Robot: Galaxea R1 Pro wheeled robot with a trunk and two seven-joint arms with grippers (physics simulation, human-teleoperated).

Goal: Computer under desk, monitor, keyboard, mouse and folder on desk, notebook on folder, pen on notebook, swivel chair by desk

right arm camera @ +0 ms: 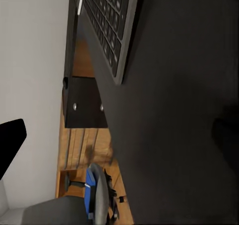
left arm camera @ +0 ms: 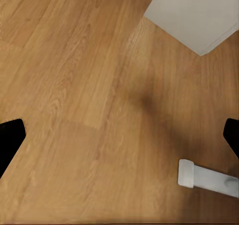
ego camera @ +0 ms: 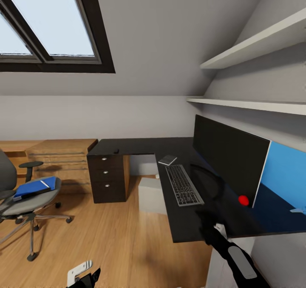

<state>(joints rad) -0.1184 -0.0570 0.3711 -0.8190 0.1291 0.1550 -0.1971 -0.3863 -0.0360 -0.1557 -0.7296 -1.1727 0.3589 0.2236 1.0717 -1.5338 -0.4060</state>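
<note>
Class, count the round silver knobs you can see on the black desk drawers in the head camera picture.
3. They sit one above another on the drawers at the desk's left end: top, middle, bottom. None seems hidden.

**Right arm up, left arm low**

The right arm [ego camera: 238, 256] reaches up over the desk's [ego camera: 187, 228] near edge, its gripper [ego camera: 208, 220] dark and hard to read. The left gripper [ego camera: 83, 275] hangs low, fingers spread wide apart.

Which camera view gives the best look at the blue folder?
The head view: the folder lies flat on the swivel chair seat, fully visible. The right wrist view catches just a narrow blue strip of it on the chair. The left wrist view looks at wooden floor.
</note>
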